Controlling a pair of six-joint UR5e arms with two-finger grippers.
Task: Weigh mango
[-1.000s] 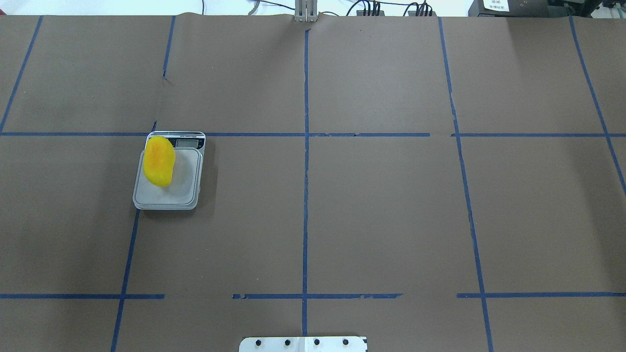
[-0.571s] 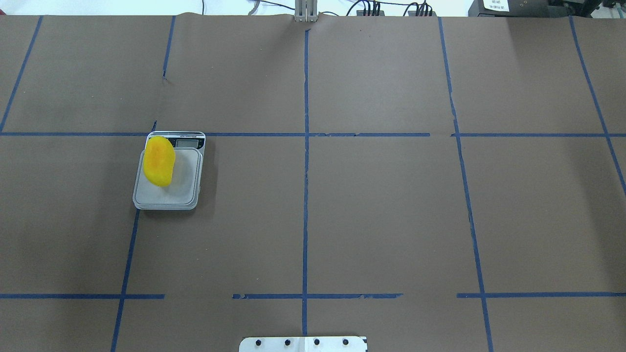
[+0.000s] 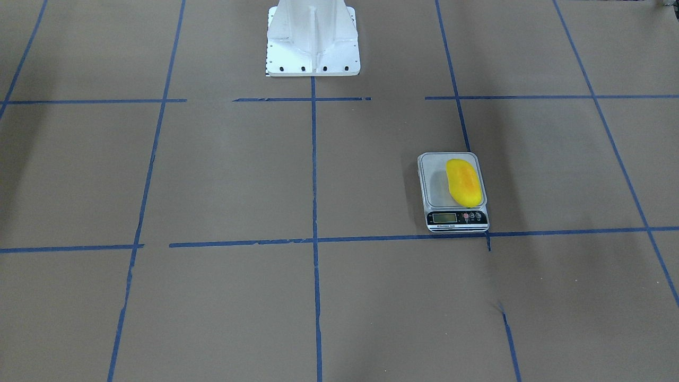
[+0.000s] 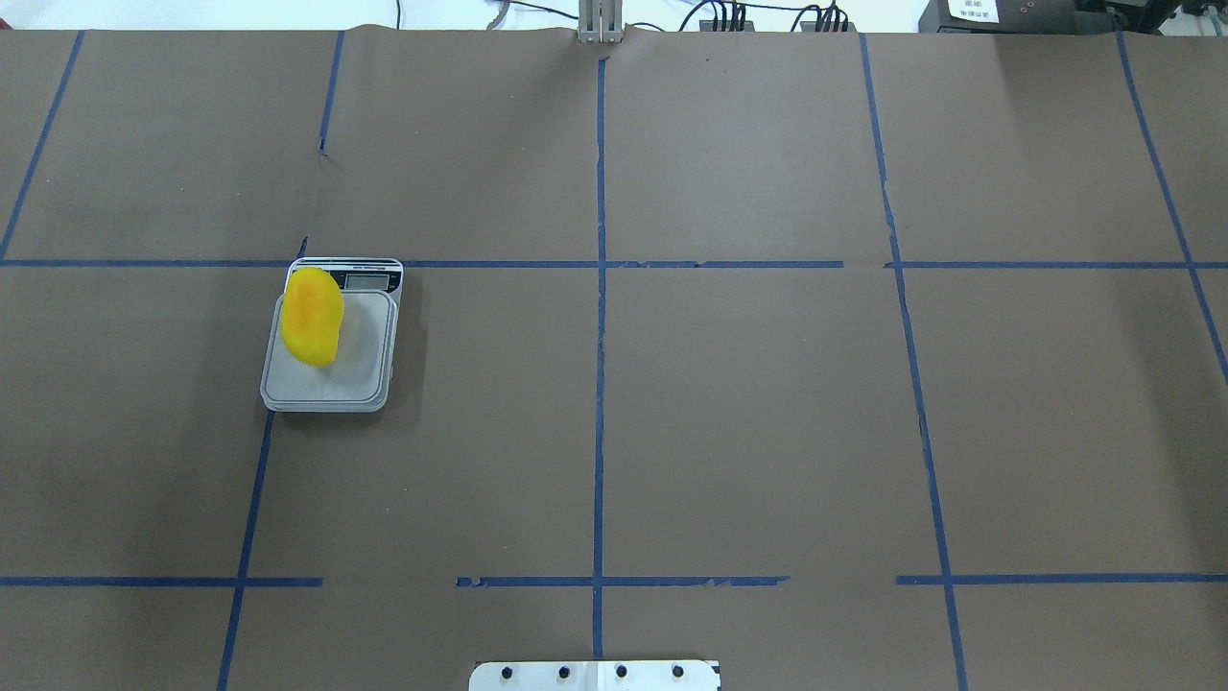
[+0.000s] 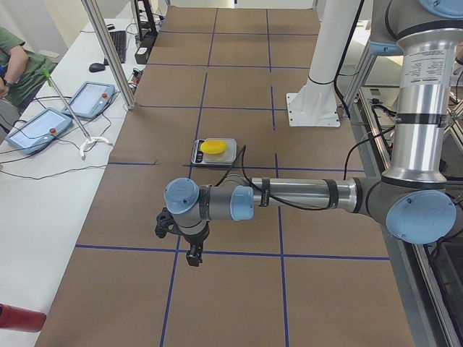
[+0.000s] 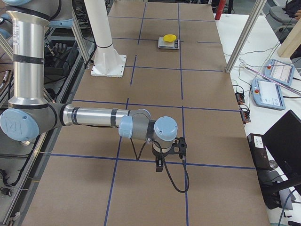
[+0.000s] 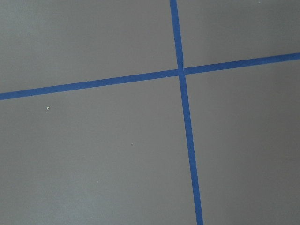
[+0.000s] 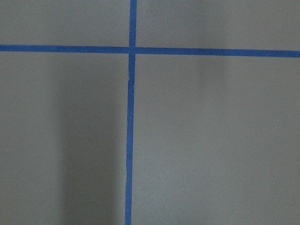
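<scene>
The yellow mango point(image 4: 312, 317) lies on the left side of the small scale's grey platform point(image 4: 336, 382), its far end by the display. It also shows in the front-facing view point(image 3: 464, 182), the left view point(image 5: 212, 147) and the right view point(image 6: 169, 37). My left gripper point(image 5: 192, 256) hangs above the table well away from the scale point(image 5: 199, 154). My right gripper point(image 6: 160, 165) hangs far from the scale point(image 6: 174, 44). Both show only in the side views; I cannot tell if they are open or shut. The wrist views show only brown paper and blue tape.
The white robot pedestal point(image 3: 312, 40) stands at the table's near middle point(image 5: 318, 101). Teach pendants point(image 5: 90, 97) point(image 6: 273, 92) lie on white side benches, with a seated person point(image 5: 14, 65) beside. Blue tape lines grid the brown paper point(image 4: 767, 432).
</scene>
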